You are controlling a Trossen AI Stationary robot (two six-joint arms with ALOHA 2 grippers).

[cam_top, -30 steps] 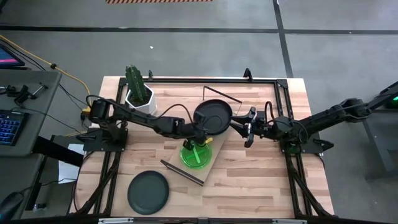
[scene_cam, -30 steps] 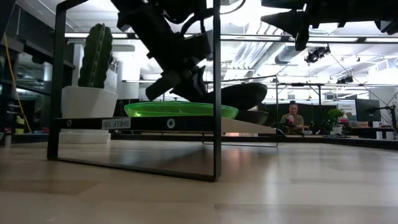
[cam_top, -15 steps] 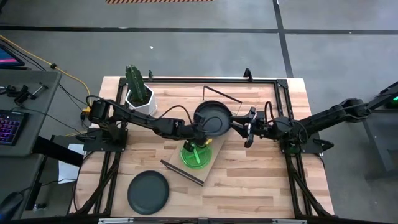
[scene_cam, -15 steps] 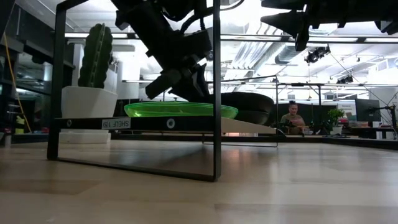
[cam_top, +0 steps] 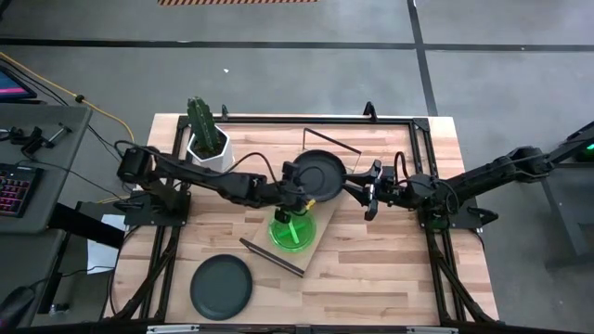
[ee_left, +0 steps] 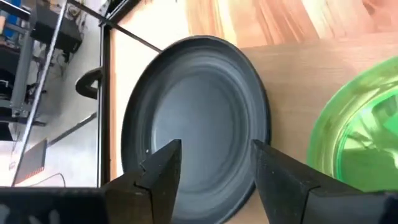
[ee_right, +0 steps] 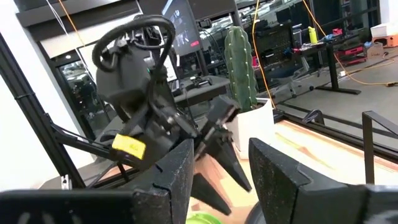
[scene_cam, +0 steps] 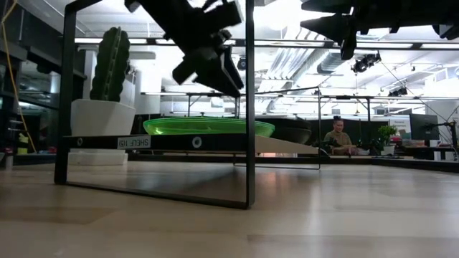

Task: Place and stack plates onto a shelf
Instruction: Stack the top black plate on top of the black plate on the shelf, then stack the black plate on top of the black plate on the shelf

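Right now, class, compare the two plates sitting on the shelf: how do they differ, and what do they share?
Colour: the black plate is matte and opaque; the green plate is translucent and bright. Place: the black plate lies at the shelf's far end by the open left gripper; the green plate lies at the near end. Both are round, shallow and lie flat.

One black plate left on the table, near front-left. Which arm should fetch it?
Left, probably. The loose black plate lies on the left arm's side of the table. The left gripper is open and empty above the shelf; the right gripper hovers farther off, across the shelf.
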